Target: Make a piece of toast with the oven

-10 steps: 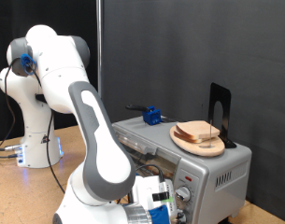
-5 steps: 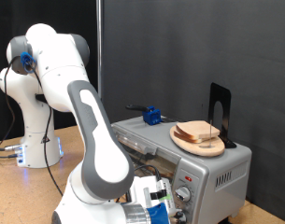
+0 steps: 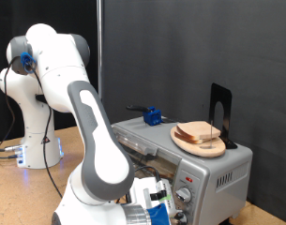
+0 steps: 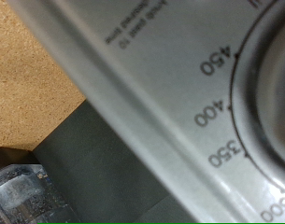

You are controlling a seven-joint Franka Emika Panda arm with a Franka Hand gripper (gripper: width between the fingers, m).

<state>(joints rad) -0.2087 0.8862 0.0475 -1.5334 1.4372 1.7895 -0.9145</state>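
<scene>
My jaws (image 3: 171, 208) are positioned at the control panel of the oven (image 3: 203, 169), at the exterior view's bottom, close against the knobs (image 3: 185, 196). I cannot tell how far my jaws are open. The wrist view shows a dial (image 4: 268, 93) with temperature markings 300 to 450. Two slices of toast (image 3: 199, 133) lie on a round wooden plate (image 3: 182, 141) on top of the oven. The oven stands on a wooden surface (image 3: 30, 192).

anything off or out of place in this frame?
One thing: two slices of toast sit on a wooden plate on top of the oven, not on the rack inside. The pincer is low at the oven's knob panel; the wrist view shows a temperature dial up close. Nothing spilled or damaged.
</scene>
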